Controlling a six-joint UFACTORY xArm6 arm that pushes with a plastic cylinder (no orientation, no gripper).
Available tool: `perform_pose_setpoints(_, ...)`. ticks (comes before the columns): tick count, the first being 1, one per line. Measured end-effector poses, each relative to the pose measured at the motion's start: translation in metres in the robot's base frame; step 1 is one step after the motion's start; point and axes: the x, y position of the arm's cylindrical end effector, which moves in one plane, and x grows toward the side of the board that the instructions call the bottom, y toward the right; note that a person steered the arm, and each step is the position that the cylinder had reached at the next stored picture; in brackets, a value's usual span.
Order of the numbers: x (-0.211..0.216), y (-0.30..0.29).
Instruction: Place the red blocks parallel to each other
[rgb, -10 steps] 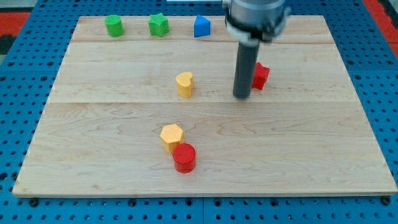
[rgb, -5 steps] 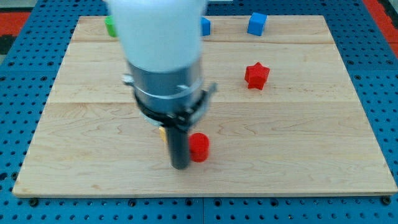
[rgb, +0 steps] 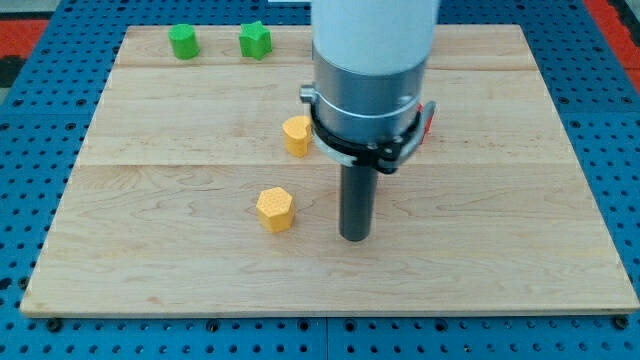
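Though beyond my tip (rgb: 354, 238), red block (rgb: 431, 121)

No text, label, brand, number or sign can be read anywhere here.

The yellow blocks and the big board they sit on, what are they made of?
The yellow hexagon block and the other yellow block look like matte plastic, probably 3D-printed: solid colour with fine ridges on top. The board looks like pale wood, with grain lines and plank seams running across. My tip rests to the right of the hexagon block, not touching it.
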Motion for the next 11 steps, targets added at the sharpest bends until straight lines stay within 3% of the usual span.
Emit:
perform_pose_setpoints(2,-0.106,-0.022)
perform_pose_setpoints(4,-0.034,0.015)
perform_pose_setpoints(6,-0.092,-0.006)
perform_pose_setpoints(7,-0.096,-0.003)
perform_pose_setpoints(8,-0.067,0.047)
perform_pose_setpoints(9,-0.083,0.049)
perform_pose_setpoints(11,-0.118,-0.012)
